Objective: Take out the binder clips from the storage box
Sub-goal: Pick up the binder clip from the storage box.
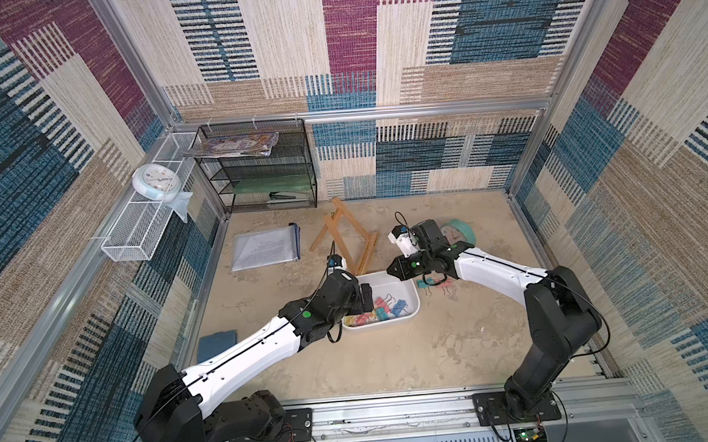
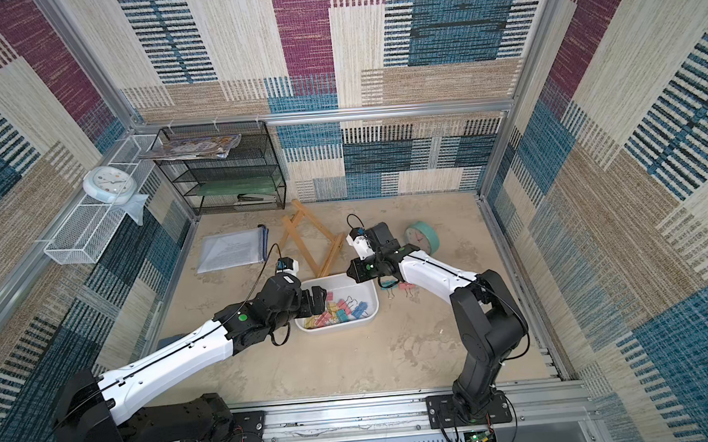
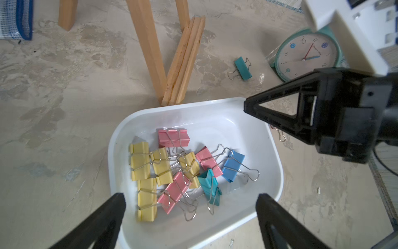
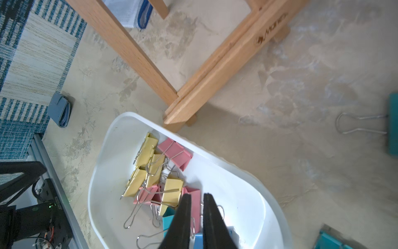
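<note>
The white storage box (image 1: pixel 407 317) (image 2: pixel 370 317) sits mid-table with several pastel binder clips (image 1: pixel 380 310) (image 2: pixel 340 312) heaped inside. From the left wrist, pink, yellow, teal and blue clips (image 3: pixel 172 138) lie in the box (image 3: pixel 280 168). My left gripper (image 3: pixel 190 200) (image 1: pixel 364 298) hangs over the box's left end, open wide and holding nothing. My right gripper (image 4: pixel 195 198) (image 1: pixel 390 268) hovers above the box's far right corner (image 4: pixel 94 183), its fingers a narrow gap apart with nothing between them. Teal and pink clips (image 1: pixel 434 284) (image 3: pixel 243 68) (image 4: pixel 393 122) lie on the table right of the box.
A wooden easel (image 1: pixel 345 239) stands just behind the box, touching its rim. A teal clock (image 1: pixel 461 233) lies behind my right arm, a document pouch (image 1: pixel 266 249) at the back left, a blue cloth (image 1: pixel 217 343) by the left wall. A black mesh rack (image 1: pixel 258 169) stands in the corner.
</note>
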Available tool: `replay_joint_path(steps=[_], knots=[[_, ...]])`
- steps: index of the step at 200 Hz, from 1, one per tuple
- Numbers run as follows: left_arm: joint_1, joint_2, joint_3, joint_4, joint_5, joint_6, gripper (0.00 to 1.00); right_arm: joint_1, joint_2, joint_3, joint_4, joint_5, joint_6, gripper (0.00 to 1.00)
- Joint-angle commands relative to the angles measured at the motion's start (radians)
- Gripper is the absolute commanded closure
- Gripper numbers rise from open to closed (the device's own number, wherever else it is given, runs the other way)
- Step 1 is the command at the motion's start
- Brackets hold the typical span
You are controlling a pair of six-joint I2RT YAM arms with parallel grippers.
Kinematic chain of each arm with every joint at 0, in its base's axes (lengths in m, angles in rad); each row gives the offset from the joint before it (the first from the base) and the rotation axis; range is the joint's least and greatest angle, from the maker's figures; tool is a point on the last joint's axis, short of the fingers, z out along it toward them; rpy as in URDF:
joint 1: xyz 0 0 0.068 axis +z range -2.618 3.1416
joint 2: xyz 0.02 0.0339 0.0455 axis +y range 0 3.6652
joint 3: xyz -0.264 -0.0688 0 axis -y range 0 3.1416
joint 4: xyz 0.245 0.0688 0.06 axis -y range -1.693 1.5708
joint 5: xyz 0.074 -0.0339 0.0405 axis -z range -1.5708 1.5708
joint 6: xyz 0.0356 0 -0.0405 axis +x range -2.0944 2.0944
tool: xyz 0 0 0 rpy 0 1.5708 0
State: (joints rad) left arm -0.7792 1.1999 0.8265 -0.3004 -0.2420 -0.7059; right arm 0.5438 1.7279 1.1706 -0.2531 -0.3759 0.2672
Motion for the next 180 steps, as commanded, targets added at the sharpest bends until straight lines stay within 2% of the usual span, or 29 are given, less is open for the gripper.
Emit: replay_joint_path(steps=[1, 35, 58, 80, 94, 115, 160, 180], knots=[[0.003, -0.037, -0.034, 0.026, -0.06, -0.034, 0.01, 0.016, 0.022, 0.01, -0.065, -0.033, 0.024, 0.79], [0.01, -0.062, -0.07, 0.07, -0.066, -0.031, 0.01, 0.03, 0.054, 0.016, -0.085, -0.016, 0.031, 0.79], [0.015, -0.05, -0.038, 0.023, -0.058, -0.015, 0.01, 0.04, 0.042, 0.01, -0.085, 0.021, 0.05, 0.79], [0.017, -0.046, -0.033, -0.015, -0.056, -0.021, 0.01, 0.039, -0.028, -0.012, -0.054, 0.065, 0.066, 0.73], [0.018, -0.052, -0.044, -0.013, -0.045, -0.025, 0.01, 0.038, -0.1, -0.055, -0.017, 0.135, 0.098, 0.66], [0.018, -0.057, -0.062, 0.003, -0.04, -0.033, 0.01, 0.033, -0.167, -0.103, 0.005, 0.208, 0.145, 0.64], [0.023, -0.033, -0.063, 0.025, 0.007, -0.026, 0.01, 0.035, -0.13, -0.079, -0.029, 0.023, 0.115, 0.64], [0.027, -0.024, -0.066, 0.013, 0.007, -0.043, 0.01, 0.044, -0.103, -0.066, -0.058, 0.025, 0.109, 0.64]])
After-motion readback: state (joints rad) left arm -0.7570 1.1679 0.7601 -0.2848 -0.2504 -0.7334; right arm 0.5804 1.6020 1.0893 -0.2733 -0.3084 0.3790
